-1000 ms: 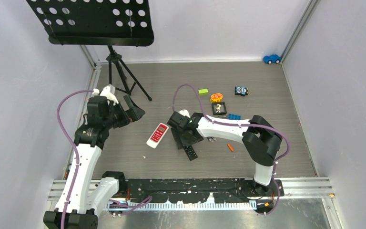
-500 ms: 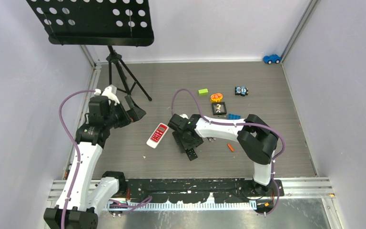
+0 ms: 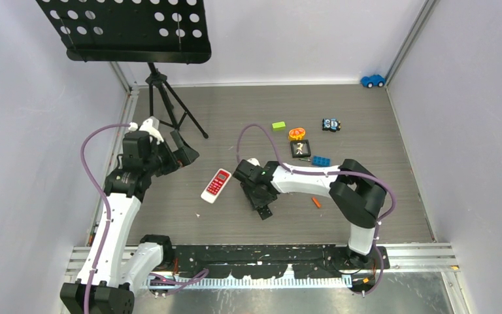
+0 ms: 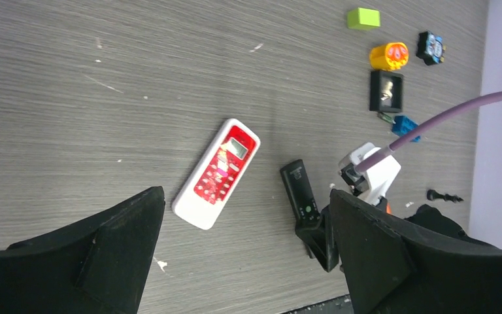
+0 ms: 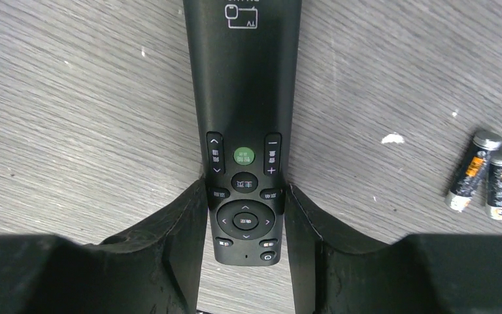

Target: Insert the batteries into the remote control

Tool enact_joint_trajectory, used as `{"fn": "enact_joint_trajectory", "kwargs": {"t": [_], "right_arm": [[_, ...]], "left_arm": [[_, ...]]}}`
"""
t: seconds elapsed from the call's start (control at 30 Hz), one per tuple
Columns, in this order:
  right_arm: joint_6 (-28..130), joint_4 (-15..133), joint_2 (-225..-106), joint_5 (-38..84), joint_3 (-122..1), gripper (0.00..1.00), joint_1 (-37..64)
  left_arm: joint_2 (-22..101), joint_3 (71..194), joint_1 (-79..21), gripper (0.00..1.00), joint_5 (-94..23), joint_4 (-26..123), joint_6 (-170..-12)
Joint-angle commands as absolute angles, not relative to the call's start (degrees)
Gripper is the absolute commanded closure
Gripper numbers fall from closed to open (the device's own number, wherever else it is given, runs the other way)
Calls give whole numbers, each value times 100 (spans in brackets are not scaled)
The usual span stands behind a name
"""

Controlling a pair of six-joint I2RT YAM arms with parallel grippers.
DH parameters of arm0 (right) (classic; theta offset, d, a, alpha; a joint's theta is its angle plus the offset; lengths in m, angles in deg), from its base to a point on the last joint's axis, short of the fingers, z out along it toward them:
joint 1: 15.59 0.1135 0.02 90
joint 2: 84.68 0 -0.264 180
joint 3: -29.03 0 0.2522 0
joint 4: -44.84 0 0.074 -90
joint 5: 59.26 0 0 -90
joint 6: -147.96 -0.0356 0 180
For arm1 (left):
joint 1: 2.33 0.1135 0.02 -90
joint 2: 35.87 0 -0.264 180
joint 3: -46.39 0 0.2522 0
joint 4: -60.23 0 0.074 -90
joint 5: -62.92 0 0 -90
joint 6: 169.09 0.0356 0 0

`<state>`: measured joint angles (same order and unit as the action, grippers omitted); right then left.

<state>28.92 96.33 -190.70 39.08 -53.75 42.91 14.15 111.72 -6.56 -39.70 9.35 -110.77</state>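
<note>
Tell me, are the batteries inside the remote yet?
Not yet. Done: nothing, the dark battery pair and the orange battery lie on the table. In hand: the right gripper pinches the black remote, buttons up; the left gripper is open, empty. To do: flipping it, opening its back, putting batteries in.

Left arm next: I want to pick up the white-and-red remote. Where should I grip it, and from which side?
Across its narrow width near mid-body, coming straight down from above. The white-and-red remote lies flat, face up, long and slim, on a diagonal, so turn the open left gripper until its fingers face the two long edges.
</note>
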Motion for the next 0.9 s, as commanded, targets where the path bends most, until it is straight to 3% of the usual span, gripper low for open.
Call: {"fn": "enact_joint_trajectory", "kwargs": {"t": [0.0, 0.3, 0.5, 0.87], "right_arm": [[2870, 9122, -18481, 4200, -5025, 69, 4288], [2554, 7230, -16353, 2187, -4112, 68, 3910], [1497, 6010, -15202, 1322, -3840, 66, 2985], [-273, 3661, -14609, 2105, -3574, 64, 2828]], "left_arm": [[1387, 11226, -665, 0, -4755, 1275, -11157], [1472, 10577, -673, 0, -6778, 2896, -12367], [1298, 10574, -674, 0, -7539, 4098, -13252], [1316, 10441, -1199, 0, -8111, 6273, -14732]]}}
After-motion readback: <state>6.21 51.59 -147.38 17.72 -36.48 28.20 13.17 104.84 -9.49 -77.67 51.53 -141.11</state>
